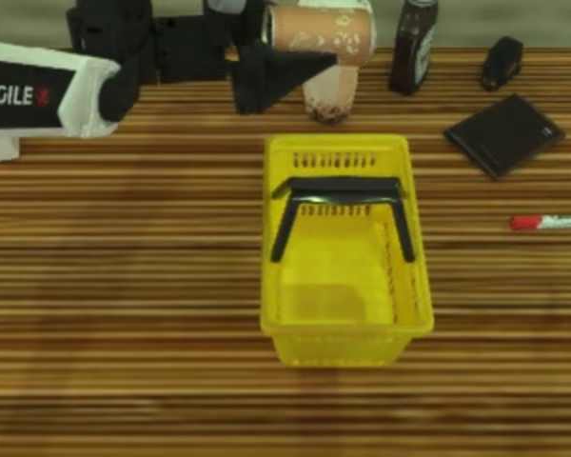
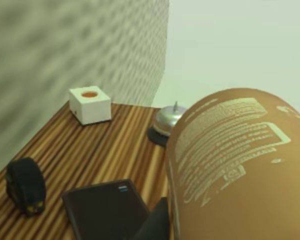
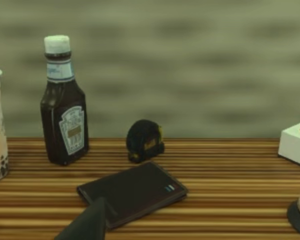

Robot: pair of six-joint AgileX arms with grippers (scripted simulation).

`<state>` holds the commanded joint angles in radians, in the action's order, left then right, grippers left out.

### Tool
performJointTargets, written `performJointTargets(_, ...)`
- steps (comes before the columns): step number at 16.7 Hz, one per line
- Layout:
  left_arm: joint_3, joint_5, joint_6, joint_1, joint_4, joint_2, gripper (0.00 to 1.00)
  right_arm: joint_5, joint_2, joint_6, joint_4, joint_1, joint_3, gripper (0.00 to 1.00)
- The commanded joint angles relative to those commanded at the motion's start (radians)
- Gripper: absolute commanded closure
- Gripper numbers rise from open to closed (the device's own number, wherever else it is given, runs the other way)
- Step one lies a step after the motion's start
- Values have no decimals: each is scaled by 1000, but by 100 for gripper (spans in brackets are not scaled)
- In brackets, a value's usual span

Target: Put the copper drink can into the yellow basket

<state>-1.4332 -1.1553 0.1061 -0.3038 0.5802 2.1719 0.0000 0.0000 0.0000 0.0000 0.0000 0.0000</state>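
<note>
While our yellow basket [image 1: 347,314] sits mid-table, we carry the copper drink can [image 1: 322,33] clenched sideways in our left gripper [image 1: 266,71], raised near the far edge behind the basket's rim. Releasing early risks it striking the rim or the cup [image 1: 328,95] beneath.

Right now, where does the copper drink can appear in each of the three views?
Top view: the copper drink can is at the far edge, lying sideways in the left gripper, beyond the yellow basket.
Left wrist view: the can fills the near foreground.
Right wrist view: not in it.
Shared landmark: the flat black case.
</note>
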Motion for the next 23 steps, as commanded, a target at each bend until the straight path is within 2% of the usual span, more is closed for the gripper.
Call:
performJointTargets(3, 84, -93, -48, -13, 130, -46, 100, 0, 0, 0, 0, 0, 0, 0)
performJointTargets(5, 107, -118, -61, -16, 163, -59, 100, 0, 0, 0, 0, 0, 0, 0)
performJointTargets(12, 107, -120, -59, -12, 179, -41, 100, 0, 0, 0, 0, 0, 0, 0)
performJointTargets(19, 157, -121, -65, 6, 438, 153, 100, 0, 0, 0, 0, 0, 0, 0)
performJointTargets(23, 170, -121, -67, 9, 482, 192, 100, 0, 0, 0, 0, 0, 0, 0)
